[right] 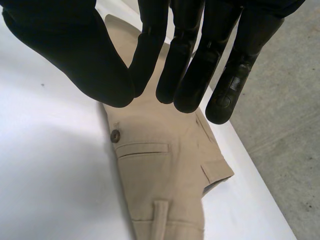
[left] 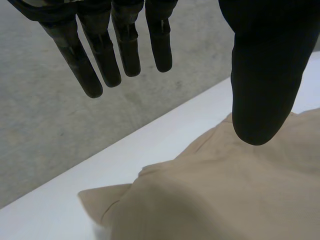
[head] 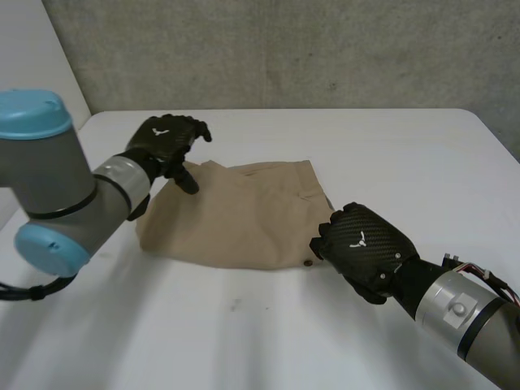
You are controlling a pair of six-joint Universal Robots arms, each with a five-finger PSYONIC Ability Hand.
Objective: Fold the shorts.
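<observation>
The tan shorts [head: 236,215] lie folded on the white table [head: 390,154]. My left hand [head: 166,142] hovers over their far left corner, open, fingers [left: 100,55] straight and the thumb [left: 265,75] apart from them, holding nothing; the cloth [left: 225,200] lies below it. At the shorts' near right edge, by the waistband button [head: 307,262], is my right hand [head: 361,244]. Its fingers [right: 185,60] are drawn together against the thumb [right: 75,50] with no cloth between them, just above the waistband [right: 160,175] and button [right: 115,135].
A grey wall [head: 284,49] runs behind the table's far edge. Bare tabletop lies in front of the shorts and to their right.
</observation>
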